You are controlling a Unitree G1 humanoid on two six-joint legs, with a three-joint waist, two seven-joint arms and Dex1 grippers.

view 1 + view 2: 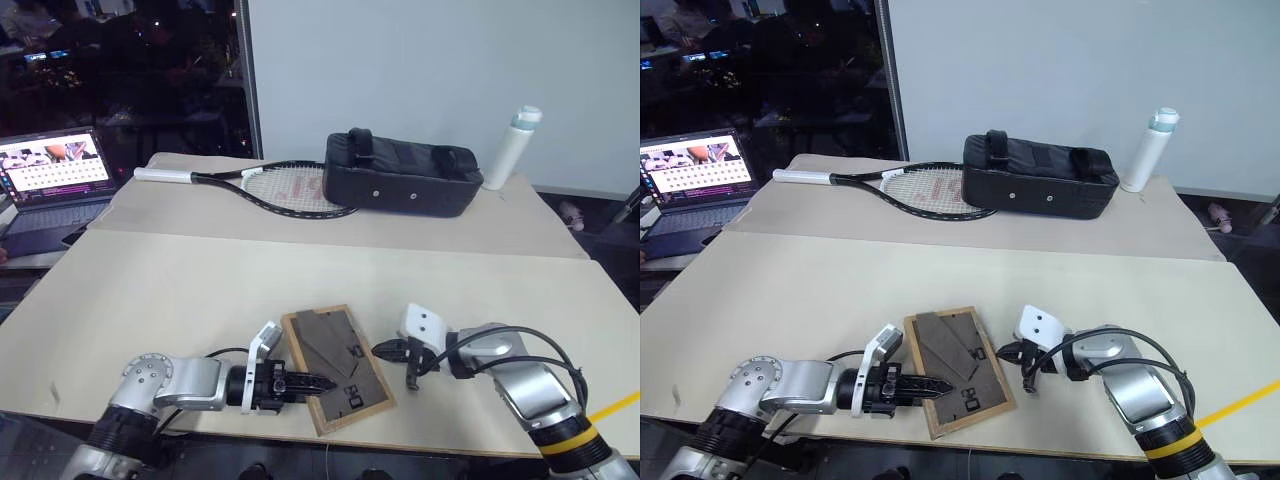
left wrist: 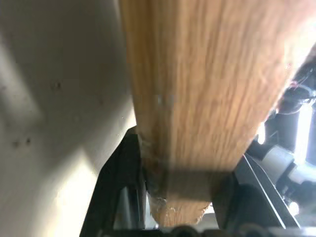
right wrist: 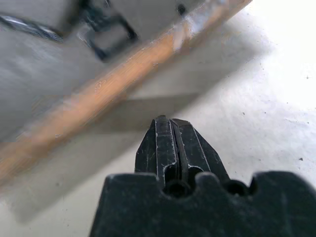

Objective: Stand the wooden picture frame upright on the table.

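Back up near the tabletop's (image 1: pixel 200 290) front edge, the wooden picture frame (image 1: pixel 338 368) shows light grain, glass hidden; left gripper (image 1: pixel 318 383) clamps its rim, right gripper (image 1: pixel 411 379) pinched together, empty

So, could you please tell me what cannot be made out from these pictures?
- Wooden picture frame: its glass front faces the table, so the portrait is hidden.
- Left pincer: the head views show its fingers lying over the frame; the wrist view shows the wooden edge between them.
- Laptop: screen content too small.
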